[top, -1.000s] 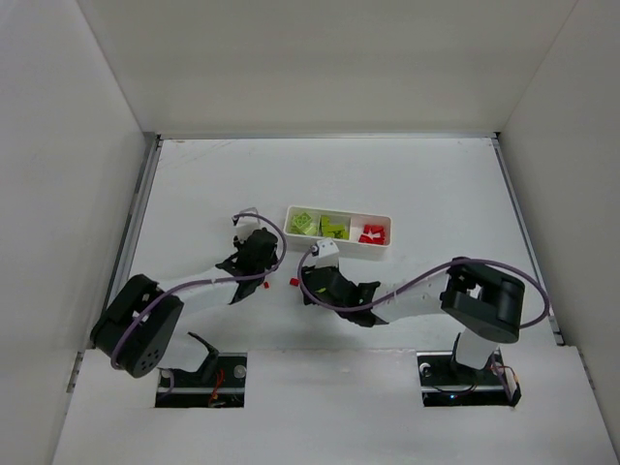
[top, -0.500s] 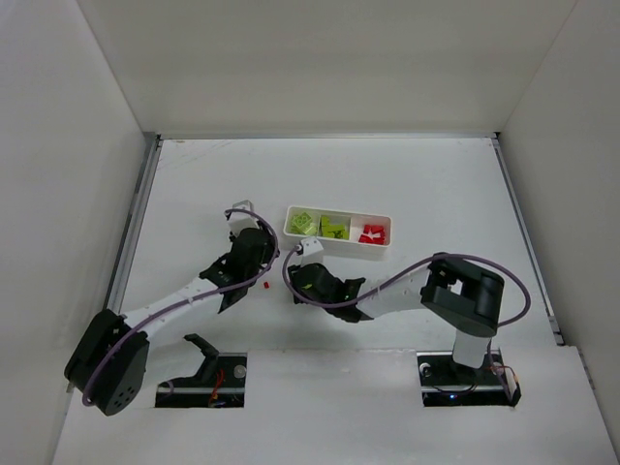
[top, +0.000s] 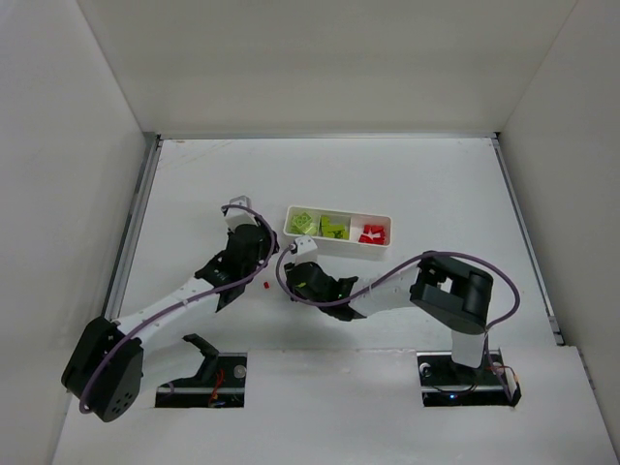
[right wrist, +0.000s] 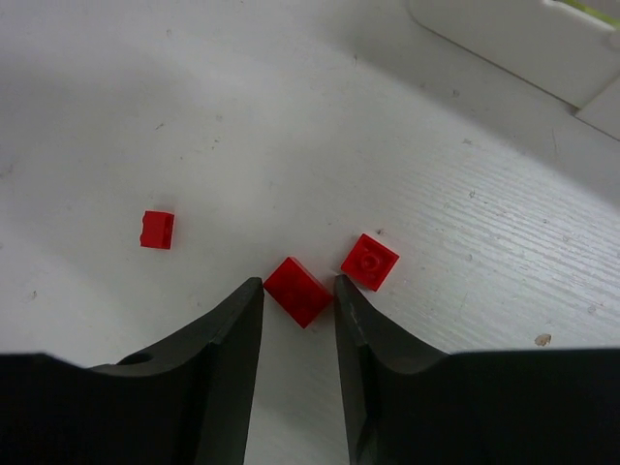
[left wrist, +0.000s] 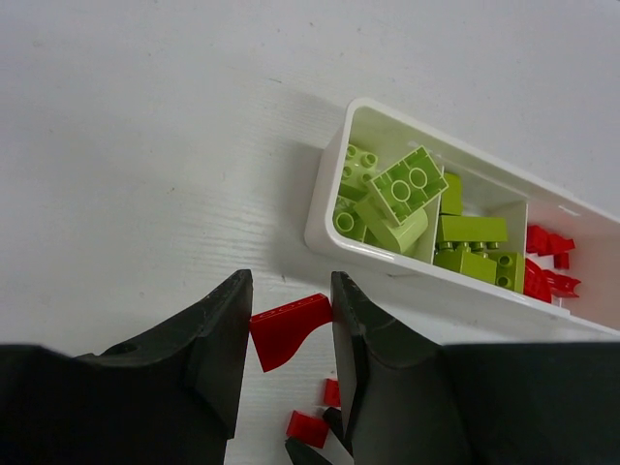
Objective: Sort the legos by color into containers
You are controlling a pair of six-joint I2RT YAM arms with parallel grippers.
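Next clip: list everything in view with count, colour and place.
Tray: one, white, three compartments, on the table.
Green bricks: several, lime, tray's left and middle compartments.
Red bricks in tray: several, right compartment.
Loose red bricks: three, table before the tray.
Curved red brick: one, held above the table.
Left gripper: black, shut on the curved brick.
Right gripper: black, straddling one loose brick; grip unclear.
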